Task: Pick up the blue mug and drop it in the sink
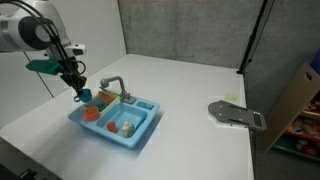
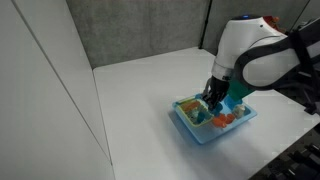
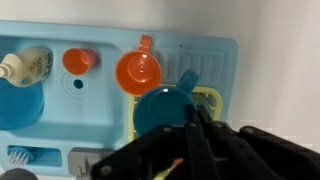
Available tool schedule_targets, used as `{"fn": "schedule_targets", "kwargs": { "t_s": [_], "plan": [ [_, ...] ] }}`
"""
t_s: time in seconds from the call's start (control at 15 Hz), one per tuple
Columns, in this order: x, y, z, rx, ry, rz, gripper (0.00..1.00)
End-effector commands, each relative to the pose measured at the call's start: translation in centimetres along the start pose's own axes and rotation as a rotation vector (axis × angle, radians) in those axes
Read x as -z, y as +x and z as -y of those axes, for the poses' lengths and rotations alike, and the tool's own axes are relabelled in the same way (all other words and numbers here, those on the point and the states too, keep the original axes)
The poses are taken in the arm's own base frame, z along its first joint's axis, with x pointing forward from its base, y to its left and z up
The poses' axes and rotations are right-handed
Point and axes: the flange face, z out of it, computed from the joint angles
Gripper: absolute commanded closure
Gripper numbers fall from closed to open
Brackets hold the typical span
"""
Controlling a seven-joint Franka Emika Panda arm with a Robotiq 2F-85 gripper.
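jaws clamped on blue mug [image 3: 165, 108] — over sink [image 3: 225, 60], orange cup [image 3: 140, 70] just beside

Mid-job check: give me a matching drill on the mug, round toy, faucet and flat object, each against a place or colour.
Things:
1 mug
2 round toy
3 faucet
4 flat object

Descriptions:
A orange-red
B on the table, apart from the sink
C at the gripper
D grey, curved, on the sink

Pairs: 1-C; 2-A; 3-D; 4-B
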Motion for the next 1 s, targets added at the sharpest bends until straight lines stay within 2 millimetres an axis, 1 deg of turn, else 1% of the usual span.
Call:
{"fn": "schedule_targets", "kwargs": {
  "t_s": [0.0, 0.47, 0.93],
  "plan": [
    [1.2, -0.3, -1.9, -0.039, -0.008, 0.011, 0.97],
    [0.5, -0.2, -5.5, -0.101, -0.012, 0.042, 0.97],
    [-0.1, -1.3, -9.0, -0.151, -0.01, 0.067, 0.97]
  ]
}}
